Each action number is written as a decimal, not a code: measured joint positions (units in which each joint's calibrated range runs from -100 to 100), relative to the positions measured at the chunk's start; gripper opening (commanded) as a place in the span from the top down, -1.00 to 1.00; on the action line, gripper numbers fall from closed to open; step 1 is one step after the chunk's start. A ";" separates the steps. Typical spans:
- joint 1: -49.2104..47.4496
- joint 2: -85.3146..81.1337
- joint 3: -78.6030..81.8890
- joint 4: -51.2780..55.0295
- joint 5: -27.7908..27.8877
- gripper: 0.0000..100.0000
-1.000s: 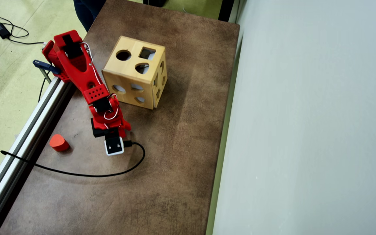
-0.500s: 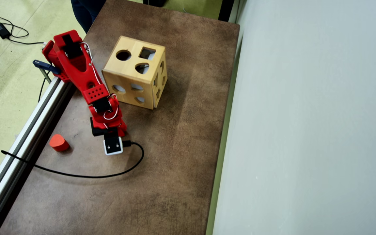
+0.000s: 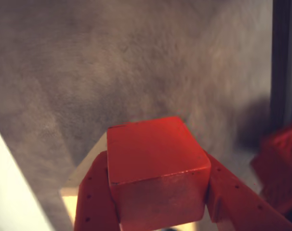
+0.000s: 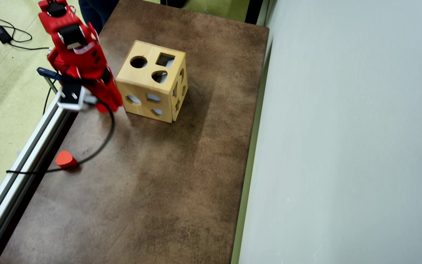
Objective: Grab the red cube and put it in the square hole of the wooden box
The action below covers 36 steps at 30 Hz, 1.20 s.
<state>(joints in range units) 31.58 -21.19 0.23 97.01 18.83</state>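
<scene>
The red cube is a solid block with flat faces and sharp edges, its top catching a dull sheen. In the wrist view it fills the lower middle of the picture, pinched between the two red fingers of the claw, which is clenched on its sides and holds it clear of the brown table.

The overhead view does not show the cube at all; the red arm covers it. What that view gives instead is the layout: the wooden box stands just right of the arm, with the square hole in its top face, beside a round hole and a half-round one. An orange-red rounded block lies near the table's left edge, with a black cable running up against it.

A metal rail lines the left edge, close to the arm. The table stretches wide below and right of the box, up to the pale wall.
</scene>
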 measured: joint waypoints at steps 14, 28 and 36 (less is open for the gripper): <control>-26.88 2.97 0.00 0.32 -18.80 0.96; -36.58 23.73 -13.18 0.32 -20.66 0.96; -42.26 24.83 -13.63 0.32 -23.93 0.96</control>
<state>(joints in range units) -10.67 3.64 -13.41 97.34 -5.10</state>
